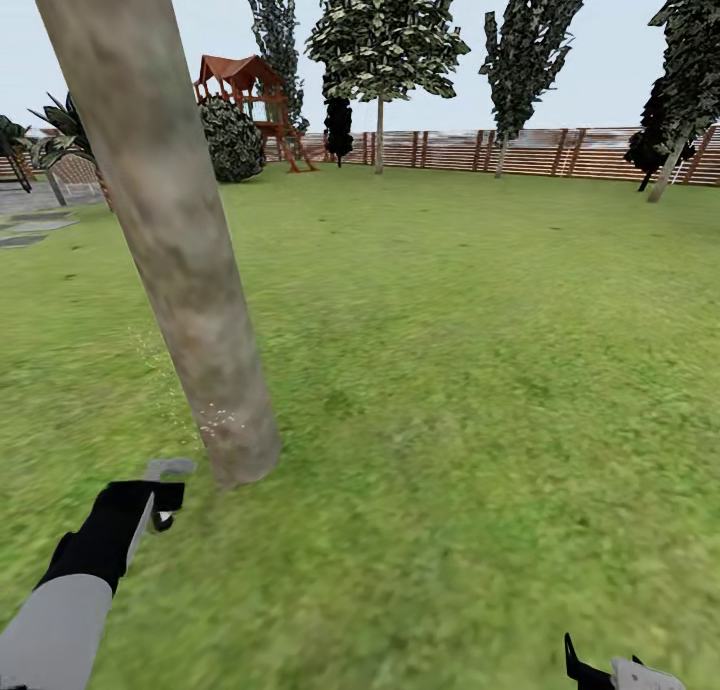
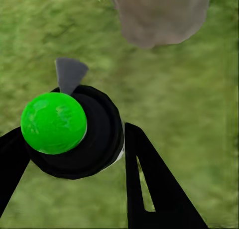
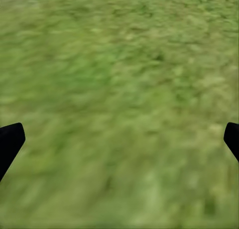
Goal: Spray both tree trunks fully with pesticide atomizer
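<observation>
Left gripper (image 2: 74,154) clenched round the black, green-capped plastic atomizer (image 2: 69,127), grey nozzle aimed at the foot of the thick, mottled grey-beige tree trunk (image 1: 170,220) just beside it on the grass lawn (image 1: 480,350). Probably light, rigid and smooth; best gripped round the body, below the cap. Right gripper (image 3: 119,139) spread wide, holding nothing, above grass.

A red-roofed wooden play tower (image 1: 250,100) and a round leafy bush (image 1: 232,140) are being seen far ahead of the left gripper; paving slabs (image 1: 30,225) are lying well off.
</observation>
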